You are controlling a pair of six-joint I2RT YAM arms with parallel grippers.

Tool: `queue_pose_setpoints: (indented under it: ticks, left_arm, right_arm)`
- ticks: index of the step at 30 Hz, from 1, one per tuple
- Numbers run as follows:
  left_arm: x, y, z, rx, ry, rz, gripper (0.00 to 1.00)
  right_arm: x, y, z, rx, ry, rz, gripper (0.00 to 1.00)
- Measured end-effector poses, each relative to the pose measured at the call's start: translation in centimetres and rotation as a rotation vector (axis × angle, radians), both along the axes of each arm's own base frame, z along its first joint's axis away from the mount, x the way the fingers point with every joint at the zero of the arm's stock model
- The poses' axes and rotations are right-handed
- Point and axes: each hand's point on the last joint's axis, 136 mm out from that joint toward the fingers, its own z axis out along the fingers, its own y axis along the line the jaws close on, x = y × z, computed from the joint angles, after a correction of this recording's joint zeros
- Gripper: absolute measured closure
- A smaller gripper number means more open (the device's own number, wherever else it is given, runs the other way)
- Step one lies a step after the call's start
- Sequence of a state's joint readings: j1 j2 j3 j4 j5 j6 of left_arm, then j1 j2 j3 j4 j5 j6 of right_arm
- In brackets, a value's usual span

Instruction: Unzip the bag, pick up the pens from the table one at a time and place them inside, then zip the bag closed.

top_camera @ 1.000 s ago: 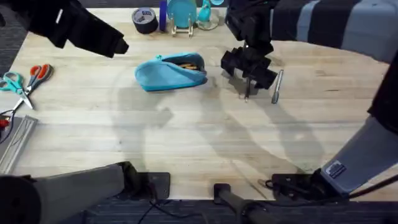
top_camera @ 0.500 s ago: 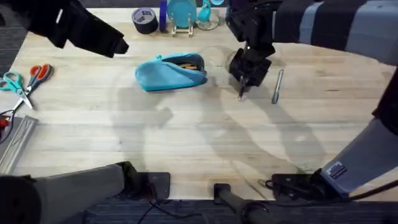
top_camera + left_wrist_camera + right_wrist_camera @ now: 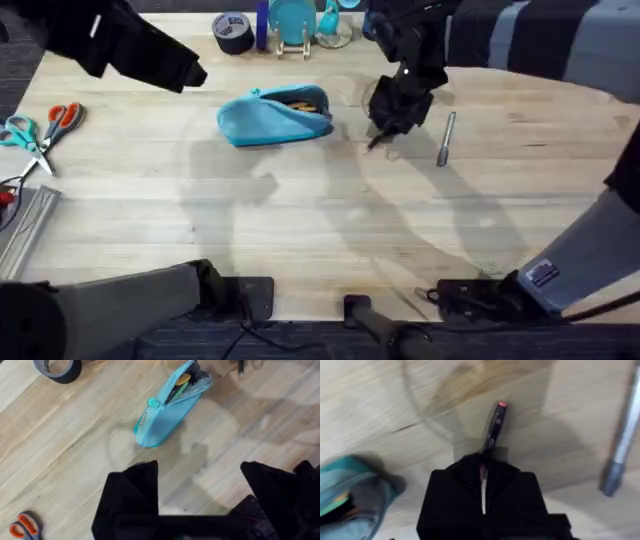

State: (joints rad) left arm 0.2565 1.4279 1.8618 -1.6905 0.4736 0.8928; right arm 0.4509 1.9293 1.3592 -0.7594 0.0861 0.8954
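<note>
Step in hand: pen 1 of 2, pick-up phase; judged as lifted or just lifting off the table (image 3: 300,230).
Right gripper (image 3: 385,135): fingers pressed together on the black pen (image 3: 492,427); pen clamped near 1 end, the rest jutting out past the fingertips, red-tipped end farthest from the gripper.
Black pen, overhead: seen as a thin dark sliver (image 3: 376,143) slanting out below the gripper, between pouch and silver pen.
Silver-grey pen (image 3: 445,138): lying flat on the wood, just beside the right gripper on the side away from the pouch; not touched.
Light blue pouch (image 3: 275,115): resting on the table, near the right gripper; zipper open at the end toward that gripper, coloured contents visible in the mouth (image 3: 182,382).
Left gripper (image 3: 200,497): fingers spread wide, holding nothing; hung above the table, well apart from the pouch.
Next move, judged: carry the black pen to the open mouth, line it up with the pouch's long axis, feed the free end in first, then release.
Risk, judged: mouth narrow and soft; off-axis pen likely to catch on the zipper edge or shove the pouch.
Remaining: silver-grey pen, then zip closed.
</note>
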Motion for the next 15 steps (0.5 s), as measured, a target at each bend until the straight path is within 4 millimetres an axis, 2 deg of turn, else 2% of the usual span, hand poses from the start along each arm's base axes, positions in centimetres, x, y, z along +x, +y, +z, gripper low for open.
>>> queue_pose_setpoints:
  ticks: [8, 15]
  left_arm:
    - [0.0, 0.0, 0.0, 0.000, 0.000, 0.000, 0.005]
    - [0.0, 0.0, 0.0, 0.000, 0.000, 0.000, 0.005]
  right_arm:
    - [0.9, 2.8, 0.3, 0.137, -0.028, 0.093, 0.968]
    - [1.1, 4.5, 1.2, 0.161, -0.068, 0.345, 0.968]
